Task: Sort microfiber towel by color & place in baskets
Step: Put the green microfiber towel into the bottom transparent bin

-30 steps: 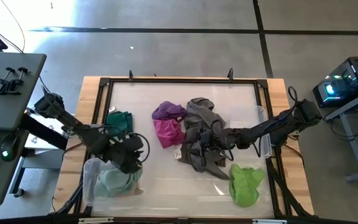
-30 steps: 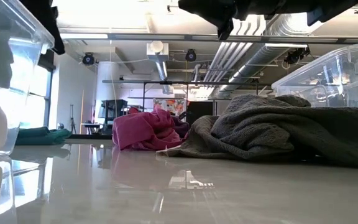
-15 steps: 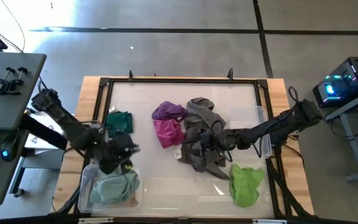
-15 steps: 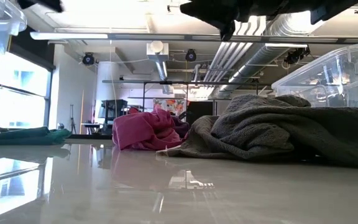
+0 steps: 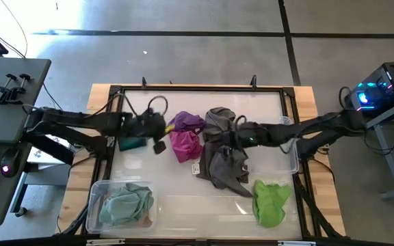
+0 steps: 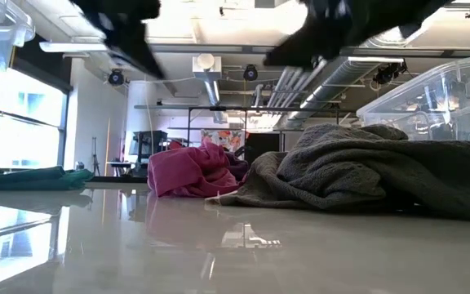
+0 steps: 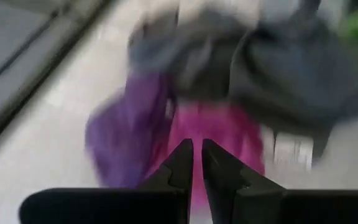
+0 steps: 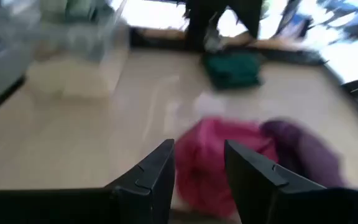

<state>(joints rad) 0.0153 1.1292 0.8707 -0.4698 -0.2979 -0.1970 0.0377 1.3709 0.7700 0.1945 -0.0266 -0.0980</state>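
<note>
left gripper [image 7: 196, 163], fingers nearly together and empty, is hovering mid-frame facing the magenta towel [image 5: 185, 144]; it risks snagging the touching purple towel [image 5: 185, 121].

The table [image 5: 306, 102] has a light wooden rim around a pale glossy top and stands on a grey concrete floor [image 5: 183, 48] with dark seam lines. Beside the table's left edge there is a grey desk [image 5: 12, 89]. In the low view, silver ducts [image 6: 300, 82] and pipes run under the ceiling, and a bright window [image 6: 23, 122] gives strong light.
</note>
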